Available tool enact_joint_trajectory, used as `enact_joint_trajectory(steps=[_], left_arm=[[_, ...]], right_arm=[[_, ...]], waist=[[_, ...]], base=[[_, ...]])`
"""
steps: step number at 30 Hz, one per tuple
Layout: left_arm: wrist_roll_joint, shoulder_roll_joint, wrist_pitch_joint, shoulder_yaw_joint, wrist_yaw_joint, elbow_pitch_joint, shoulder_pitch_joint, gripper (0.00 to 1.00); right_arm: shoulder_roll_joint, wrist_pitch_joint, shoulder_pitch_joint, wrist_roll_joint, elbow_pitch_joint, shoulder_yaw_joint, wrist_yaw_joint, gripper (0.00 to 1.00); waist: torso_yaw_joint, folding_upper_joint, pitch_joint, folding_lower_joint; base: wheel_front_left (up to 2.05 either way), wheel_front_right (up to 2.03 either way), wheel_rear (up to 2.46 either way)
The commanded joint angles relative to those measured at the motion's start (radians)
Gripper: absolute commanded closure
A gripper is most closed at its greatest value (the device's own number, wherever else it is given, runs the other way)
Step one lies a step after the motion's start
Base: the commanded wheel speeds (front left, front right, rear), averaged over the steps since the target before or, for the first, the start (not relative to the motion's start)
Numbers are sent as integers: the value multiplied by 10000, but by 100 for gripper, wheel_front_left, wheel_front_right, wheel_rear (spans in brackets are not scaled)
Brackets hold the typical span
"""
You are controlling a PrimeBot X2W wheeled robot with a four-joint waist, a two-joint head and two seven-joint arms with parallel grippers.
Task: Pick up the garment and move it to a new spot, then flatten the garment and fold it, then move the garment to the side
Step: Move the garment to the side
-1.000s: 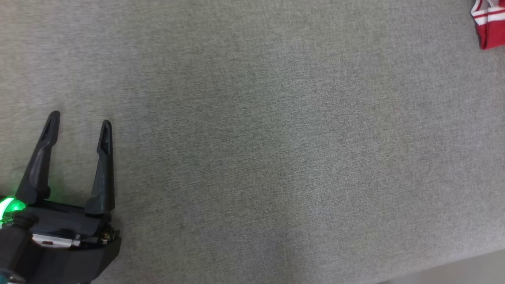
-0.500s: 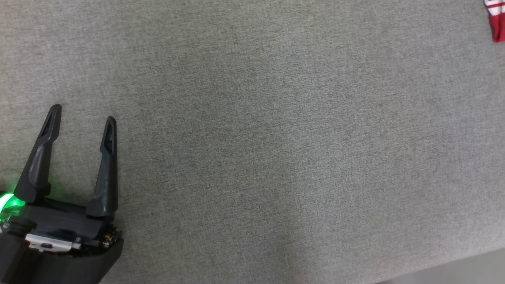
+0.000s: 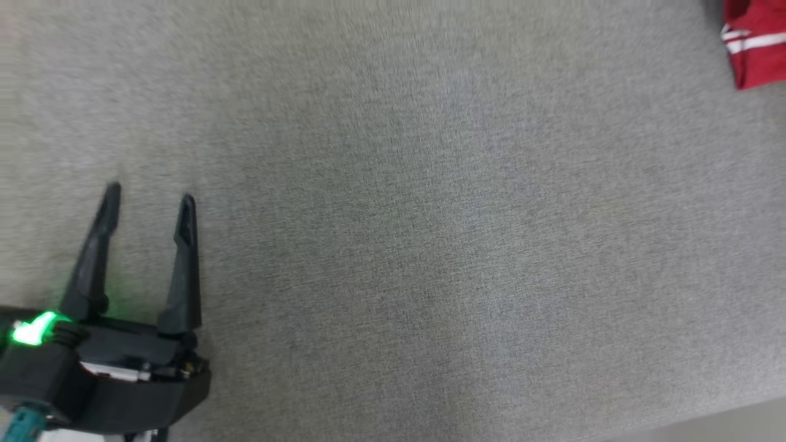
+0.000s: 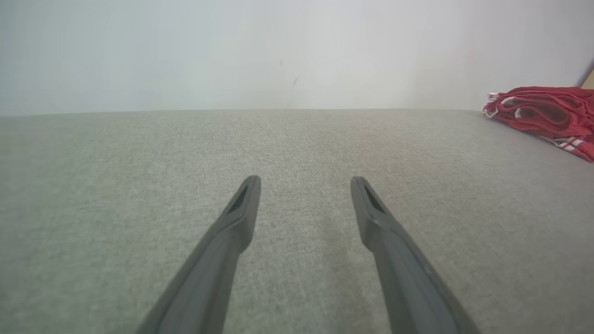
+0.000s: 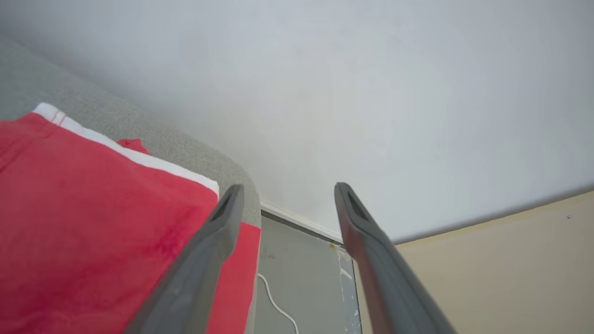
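Garment (image 3: 754, 46), red with white stripes, lies at two o'clock on the grey fabric surface (image 3: 430, 215), near its corner. Left jaws, at eight o'clock, stand wide apart and empty. Right jaws hang spread wide at the garment's edge, gripping nothing.

Garment (image 3: 756, 52): red, white-striped trim, folded flat; lay at far right corner of grey fabric surface (image 3: 393, 245).

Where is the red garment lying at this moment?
In the head view the red garment lies at the top right corner, on the grey surface, far from the left gripper. The right wrist view shows it beside the open right gripper.
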State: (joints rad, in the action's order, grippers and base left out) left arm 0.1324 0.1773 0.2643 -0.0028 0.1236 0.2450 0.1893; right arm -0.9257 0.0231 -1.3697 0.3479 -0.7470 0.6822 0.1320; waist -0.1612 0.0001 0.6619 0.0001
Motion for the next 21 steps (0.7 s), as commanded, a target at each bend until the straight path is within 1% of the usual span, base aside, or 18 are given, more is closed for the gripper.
enact_joint_trajectory(steps=[1,6,12,14,15,19,21], left_arm=[[132,-124,-8,24,-3,-276,-284,0],[194,-431,-4,261,-16,-913,-724,0],[271,-701,-5,656,-34,-1502,-1510,0],[260,-755,-5,811,-51,-1634,-1806,0],[260,-755,-5,811,-51,-1634,-1806,0],[231,-828,-7,1044,-63,-1927,-2159,0],[214,-839,-4,1097,-52,-2093,-2233,0]], right_arm=[[201,-282,143,184,-106,-147,-27,0],[1056,-1197,709,574,-166,-395,-25,0],[2326,-2331,2091,695,137,-654,-25,0],[2667,-2524,2662,625,344,-833,-25,0],[2667,-2524,2662,625,344,-833,-25,0],[3302,-2794,4135,437,936,-1487,-27,0],[3594,-2837,5008,354,1273,-2017,-25,0]], waist=[[364,-1,-961,-1],[690,-1,-2296,-1],[1098,-1,-3853,-1],[1238,-1,-4265,-1],[1238,-1,-4265,-1],[1650,-1,-4984,-1],[1883,-1,-5315,-1]], base=[[0,0,0],[0,0,0],[0,0,0],[0,0,0],[0,0,0],[0,0,0],[0,0,0]])
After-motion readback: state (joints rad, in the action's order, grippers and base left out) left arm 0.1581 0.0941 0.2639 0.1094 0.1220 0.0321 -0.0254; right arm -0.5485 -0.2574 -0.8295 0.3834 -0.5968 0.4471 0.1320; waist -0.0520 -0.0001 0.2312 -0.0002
